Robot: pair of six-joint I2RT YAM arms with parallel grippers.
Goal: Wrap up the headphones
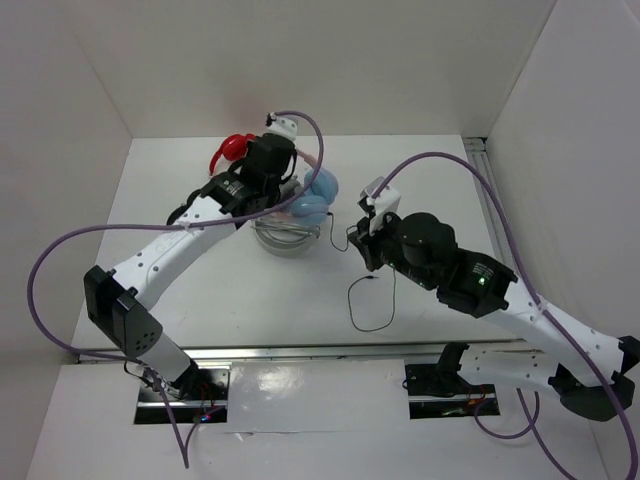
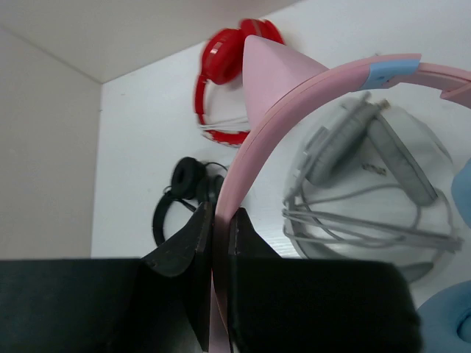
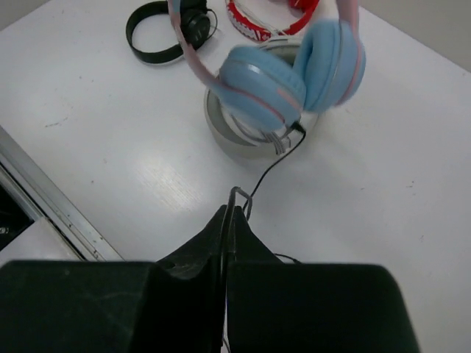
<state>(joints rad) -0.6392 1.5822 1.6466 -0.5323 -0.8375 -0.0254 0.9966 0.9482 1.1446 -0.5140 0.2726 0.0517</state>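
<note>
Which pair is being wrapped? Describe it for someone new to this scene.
On the white table, find the clear round bowl mid-table. The headphones hang just above it from the left gripper: pink cat-ear band, light blue earcups, thin black cable, unlike the grey pair in the bowl and the red pair behind.

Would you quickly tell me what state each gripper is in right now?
Left gripper: closed on the headphones, at the pink headband.
Right gripper: closed on their thin black cable.
</note>
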